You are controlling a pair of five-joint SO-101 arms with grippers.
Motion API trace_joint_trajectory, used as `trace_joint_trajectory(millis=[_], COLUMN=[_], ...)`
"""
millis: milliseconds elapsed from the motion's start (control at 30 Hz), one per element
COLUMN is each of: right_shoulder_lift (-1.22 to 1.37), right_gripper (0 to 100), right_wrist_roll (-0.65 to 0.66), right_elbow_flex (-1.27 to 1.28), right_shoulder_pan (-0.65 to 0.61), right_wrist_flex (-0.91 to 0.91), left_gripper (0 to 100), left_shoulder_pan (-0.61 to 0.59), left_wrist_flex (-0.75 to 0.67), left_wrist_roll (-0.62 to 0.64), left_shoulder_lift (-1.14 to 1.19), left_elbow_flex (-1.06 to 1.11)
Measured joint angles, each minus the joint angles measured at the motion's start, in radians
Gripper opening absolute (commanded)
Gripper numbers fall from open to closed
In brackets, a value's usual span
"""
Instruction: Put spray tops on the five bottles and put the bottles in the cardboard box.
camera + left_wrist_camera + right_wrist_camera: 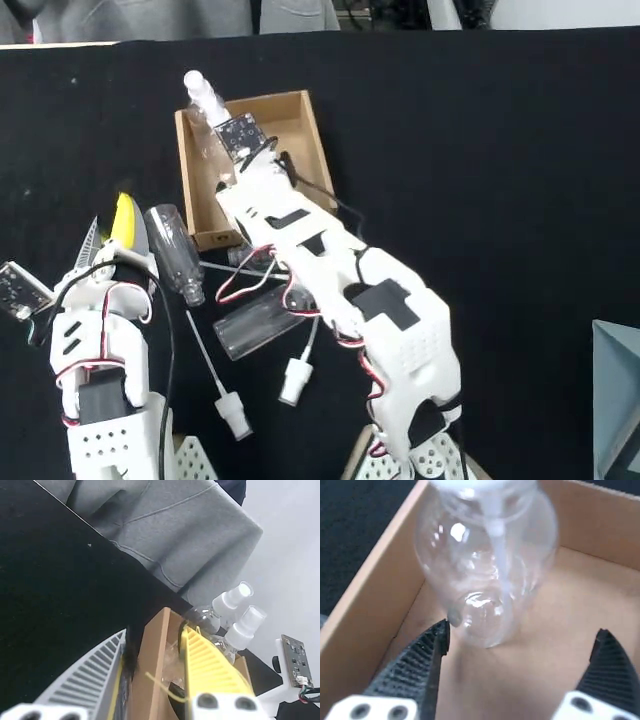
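Capped bottle (487, 570): upright in cardboard box (250, 103), near wall. Clear thin plastic; likely light, slick, crushable. Best gripped gently at neck.
Right gripper (522, 632): wide open, empty, over box.
Left gripper (154, 630): open, empty, beside box.

An open brown cardboard box (318, 145) sits on a black table (500, 200). Inside, at one corner, a clear plastic bottle with a white spray top (217, 607) stands upright, with a second capped bottle (237, 635) just beside it. An uncapped clear bottle (178, 250) lies on its side near the box, and another uncapped bottle (255, 325) lies close by. A loose white spray top with a long thin tube (232, 412) and a second loose spray top (293, 380) lie near them.
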Motion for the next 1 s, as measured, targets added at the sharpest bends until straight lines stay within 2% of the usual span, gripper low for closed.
trace_joint_trajectory(millis=[900,1000], right_shoulder_lift=[-0.272,-0.279], right_gripper=[39.2,38.5], right_wrist_roll=[0.0,0.002], right_elbow_flex=[0.002,0.002], right_shoulder_pan=[-0.002,0.028], right_wrist_flex=[0.342,0.35], left_gripper=[16,16], left_shoulder_pan=[0.0,0.0], left_wrist_flex=[0.0,0.0], left_wrist_roll=[0.0,0.0], left_shoulder_lift=[0.0,0.0], left_elbow_flex=[0.0,0.0])
